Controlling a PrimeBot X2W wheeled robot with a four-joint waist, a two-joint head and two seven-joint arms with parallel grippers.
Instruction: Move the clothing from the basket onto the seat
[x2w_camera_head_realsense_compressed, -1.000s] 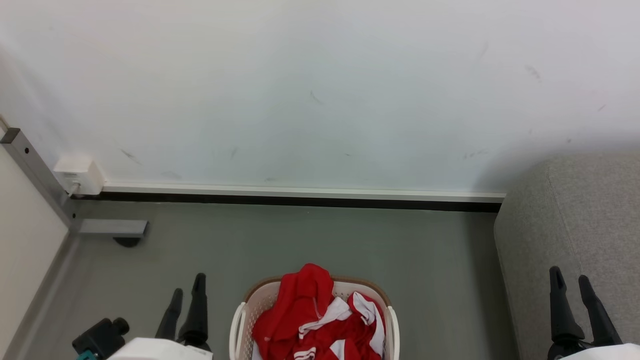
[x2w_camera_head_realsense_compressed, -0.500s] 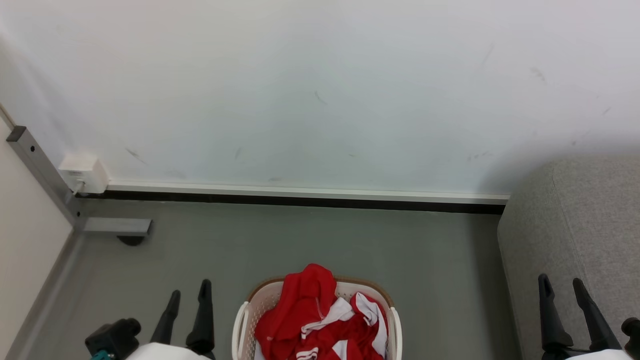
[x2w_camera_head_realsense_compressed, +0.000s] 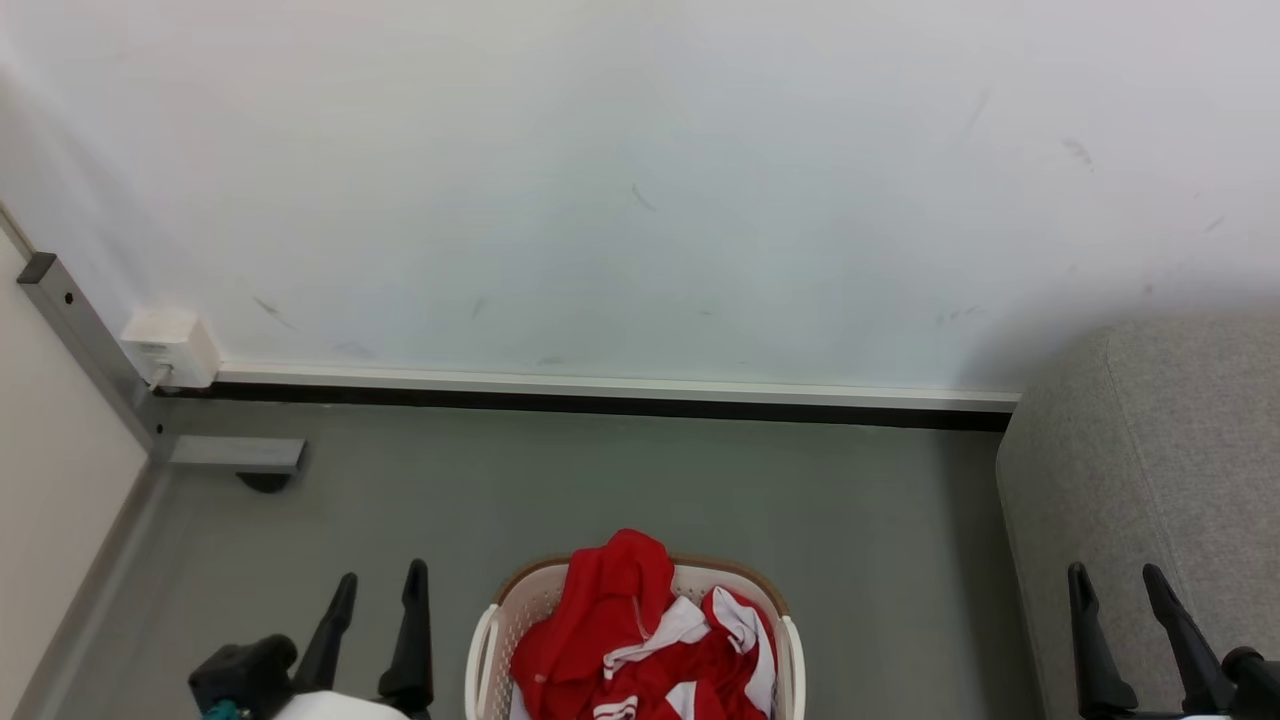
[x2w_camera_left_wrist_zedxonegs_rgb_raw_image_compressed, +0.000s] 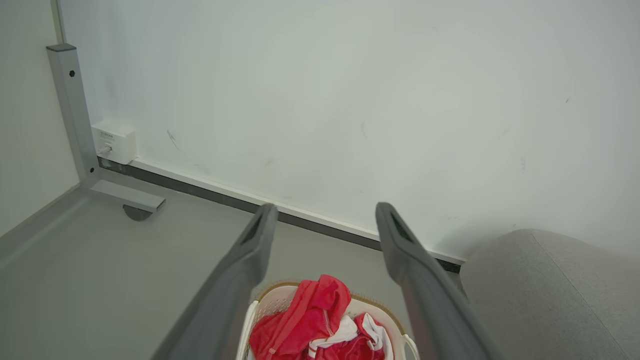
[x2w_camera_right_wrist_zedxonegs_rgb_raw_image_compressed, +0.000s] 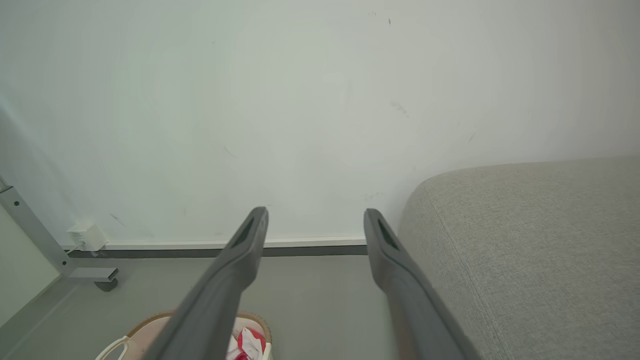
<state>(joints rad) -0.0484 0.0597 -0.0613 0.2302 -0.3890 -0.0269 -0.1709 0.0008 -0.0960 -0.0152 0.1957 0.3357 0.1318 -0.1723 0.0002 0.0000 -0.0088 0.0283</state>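
Observation:
Red clothing (x2w_camera_head_realsense_compressed: 625, 635) with white stripes and trim is heaped in the cream-white basket (x2w_camera_head_realsense_compressed: 520, 600), which stands on the floor at the bottom middle of the head view. The left wrist view has the clothing (x2w_camera_left_wrist_zedxonegs_rgb_raw_image_compressed: 310, 320) and the basket (x2w_camera_left_wrist_zedxonegs_rgb_raw_image_compressed: 370, 310) low in frame. The grey woven seat (x2w_camera_head_realsense_compressed: 1160, 470) fills the right side. My left gripper (x2w_camera_head_realsense_compressed: 380, 585) hangs open to the left of the basket, holding nothing. My right gripper (x2w_camera_head_realsense_compressed: 1115, 580) is open in front of the seat, also holding nothing. In the right wrist view the seat (x2w_camera_right_wrist_zedxonegs_rgb_raw_image_compressed: 540, 240) lies right and the basket (x2w_camera_right_wrist_zedxonegs_rgb_raw_image_compressed: 150, 325) bottom left.
A white wall with a dark baseboard (x2w_camera_head_realsense_compressed: 600, 405) runs behind the basket. A grey metal post and foot (x2w_camera_head_realsense_compressed: 235, 455) and a white wall box (x2w_camera_head_realsense_compressed: 168, 347) stand at the left. Grey floor (x2w_camera_head_realsense_compressed: 650, 480) lies between the basket and the wall.
The head view has shifted slightly. My left gripper has moved a little right toward the basket, and my right gripper has sunk lower and left. The clothing and basket have not moved.

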